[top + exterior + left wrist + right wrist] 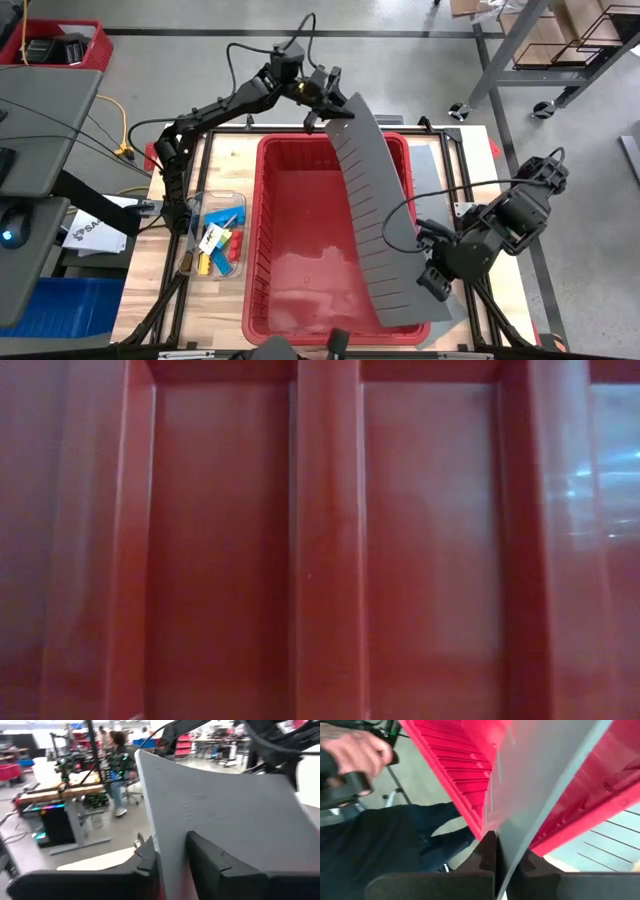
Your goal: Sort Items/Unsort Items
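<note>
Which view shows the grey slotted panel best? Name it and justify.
The high view: the whole grey slotted panel lies tilted across the red bin, left claw and right claw at its ends. Wrist views show only fragments; low view shows none.

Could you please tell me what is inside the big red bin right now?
The uncovered part of the red bin looks bare. A grey slotted panel slants across its right side, hiding whatever lies beneath.
</note>
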Available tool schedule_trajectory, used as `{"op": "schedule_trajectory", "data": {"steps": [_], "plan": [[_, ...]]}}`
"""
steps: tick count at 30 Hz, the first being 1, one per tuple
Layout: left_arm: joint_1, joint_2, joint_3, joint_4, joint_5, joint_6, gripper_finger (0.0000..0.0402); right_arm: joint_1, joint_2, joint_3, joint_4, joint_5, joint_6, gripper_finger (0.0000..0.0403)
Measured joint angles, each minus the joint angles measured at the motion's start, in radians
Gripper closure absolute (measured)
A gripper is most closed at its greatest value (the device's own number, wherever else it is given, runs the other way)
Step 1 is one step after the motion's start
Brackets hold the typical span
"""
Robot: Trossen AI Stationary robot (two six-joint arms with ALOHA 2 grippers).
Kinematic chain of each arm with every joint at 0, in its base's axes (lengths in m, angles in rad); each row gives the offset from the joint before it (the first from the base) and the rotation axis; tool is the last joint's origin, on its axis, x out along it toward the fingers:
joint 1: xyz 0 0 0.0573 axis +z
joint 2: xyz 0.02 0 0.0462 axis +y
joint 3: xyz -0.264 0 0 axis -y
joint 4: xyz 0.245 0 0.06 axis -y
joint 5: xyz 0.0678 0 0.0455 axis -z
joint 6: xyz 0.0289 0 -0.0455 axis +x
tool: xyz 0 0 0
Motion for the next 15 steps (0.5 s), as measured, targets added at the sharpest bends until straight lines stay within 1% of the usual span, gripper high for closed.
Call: {"op": "schedule_trajectory", "data": {"steps": [2, 4, 6, 8, 11, 15], "plan": [[0.005, 0.0, 0.0, -0.002, -0.028, -0.004, 0.0291, 0.0, -0.001, 0.0, -0.008, -0.006, 0.0, 0.0402], [0.016, 0.0, 0.0, -0.001, -0.079, -0.025, 0.027, 0.002, 0.0, 0.0, 0.004, -0.031, -0.004, 0.0402], [0.026, 0.0, 0.0, -0.016, -0.092, -0.037, 0.0252, 0.004, 0.001, 0.0, 0.001, -0.024, -0.007, 0.0402], [0.031, 0.0, 0.0, -0.033, -0.082, -0.018, 0.0239, 0.003, 0.0, 0.0, -0.012, -0.025, 0.002, 0.0402], [0.033, 0.0, 0.0, -0.075, -0.094, 0.006, 0.0233, 0.002, 0.002, 0.0, -0.04, -0.011, 0.051, 0.0402], [0.072, -0.017, 0.0, -0.122, -0.097, -0.016, 0.0233, 0.003, 0.002, 0.0, -0.055, 0.053, 0.107, 0.0402]]}}
